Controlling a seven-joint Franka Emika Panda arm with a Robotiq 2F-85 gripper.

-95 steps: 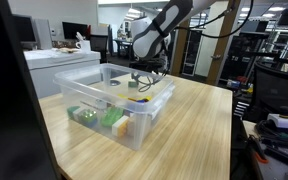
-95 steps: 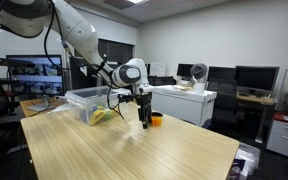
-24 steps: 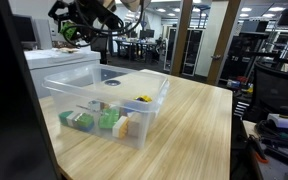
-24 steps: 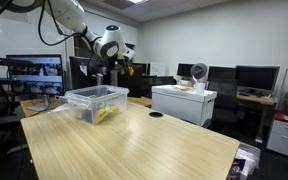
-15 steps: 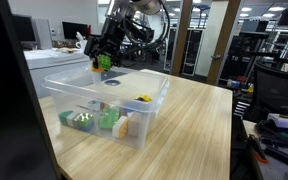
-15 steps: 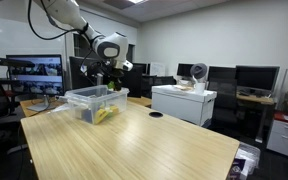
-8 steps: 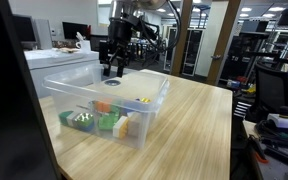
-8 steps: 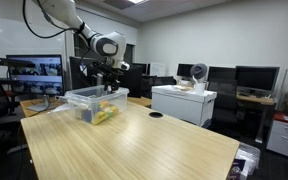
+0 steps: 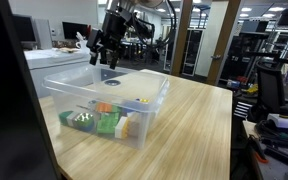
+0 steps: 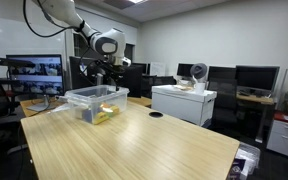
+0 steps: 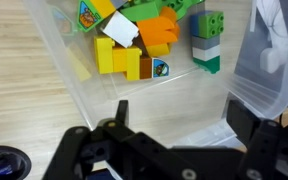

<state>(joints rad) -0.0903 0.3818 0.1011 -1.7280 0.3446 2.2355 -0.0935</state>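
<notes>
My gripper (image 9: 106, 52) hangs over the far end of a clear plastic bin (image 9: 144, 125) on the wooden table; it also shows in the other exterior view (image 10: 106, 76). In the wrist view the gripper (image 11: 184, 118) is open with nothing between its black fingers (image 11: 246, 112), only the bare bin floor (image 11: 174, 92) below. A heap of toy blocks lies at one end of the bin: yellow blocks (image 11: 119, 55), an orange one (image 11: 160, 35) and a green-and-grey one (image 11: 207, 40). From outside the blocks (image 9: 99, 120) show through the near wall.
The bin (image 10: 84, 97) stands near one end of the long wooden table (image 10: 134, 145). A small black disc (image 10: 156, 115) lies on the table. A white cabinet (image 10: 184, 100) stands behind, and desks with monitors surround the table.
A second ago the gripper held a green block above the bin. It dipped toward the bin, opened and let the block go, then rose a little, empty.
</notes>
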